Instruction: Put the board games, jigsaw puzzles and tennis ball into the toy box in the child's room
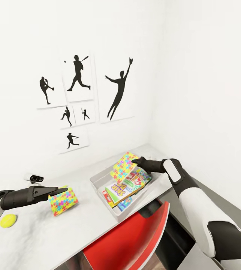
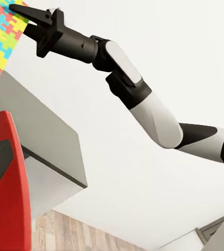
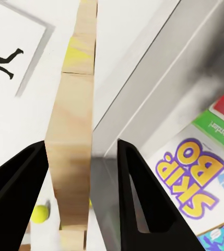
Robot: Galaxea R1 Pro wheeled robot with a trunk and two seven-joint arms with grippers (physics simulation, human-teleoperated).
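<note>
- Your right claw (image 1: pixel 135 161) is clamped on a jigsaw puzzle (image 1: pixel 123 166), held tilted over the toy box (image 1: pixel 98 182).
- Skip-Bo game (image 1: pixel 121 190) + other boxes lie inside the box.
- Your left claw (image 1: pixel 62 191) is open and empty over the 2nd puzzle (image 1: pixel 64 201), on the worktop (image 1: pixel 41 240).
- Tennis ball (image 1: pixel 8 220) at 8 o'clock of that puzzle.
</note>
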